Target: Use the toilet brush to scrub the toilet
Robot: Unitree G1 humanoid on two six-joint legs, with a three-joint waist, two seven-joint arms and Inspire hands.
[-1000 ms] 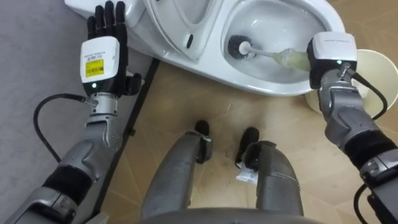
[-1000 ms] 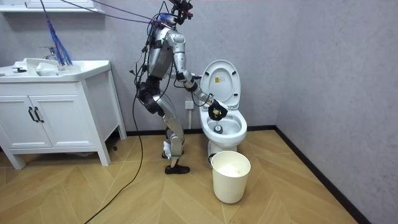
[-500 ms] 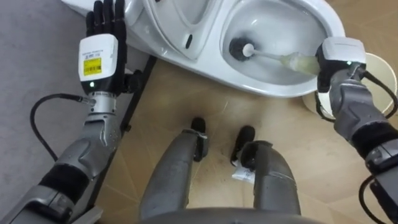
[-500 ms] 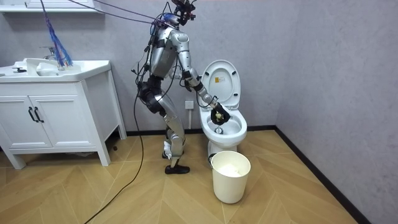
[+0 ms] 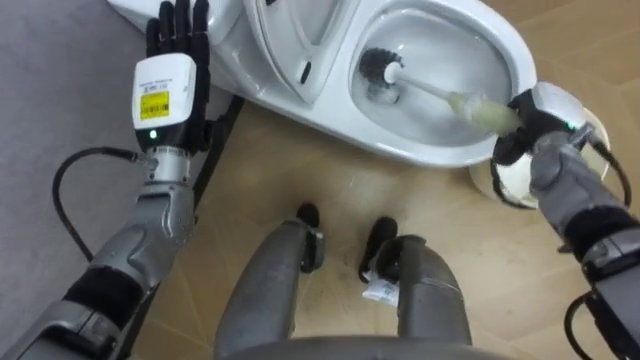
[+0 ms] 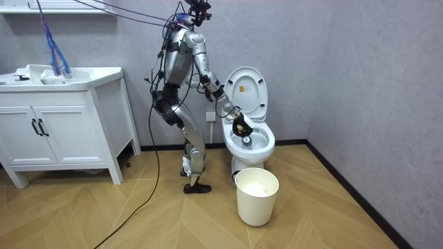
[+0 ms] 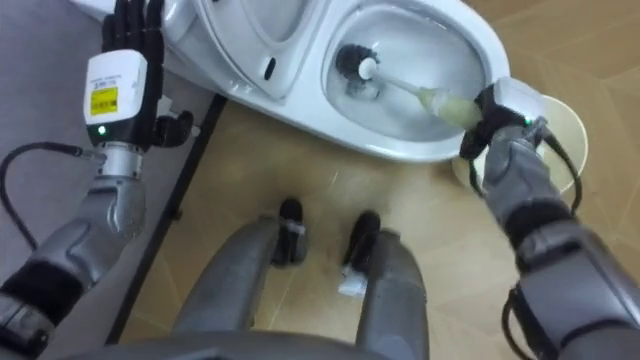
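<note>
Scrubbing stroke in progress. Since a second ago the right hand (image 5: 532,128) has rolled at the wrist, its dark fingers now curled round the pale grip of the black-headed, white-shafted toilet brush (image 5: 425,86); the shaft crosses the bowl of the white ceramic toilet (image 5: 430,160) more steeply, while the head keeps to the same end, so the bowl is judged only part-scoured; the left hand (image 5: 172,80) stays raised beside the toilet's rear, fingers straight, holding nothing. The eye views show the bristles inside the bowl; the room view adds the upright lid (image 6: 247,90), the cream plastic bucket (image 6: 257,196) on the floor before the toilet, and the white vanity cabinet (image 6: 62,128) at its left.
</note>
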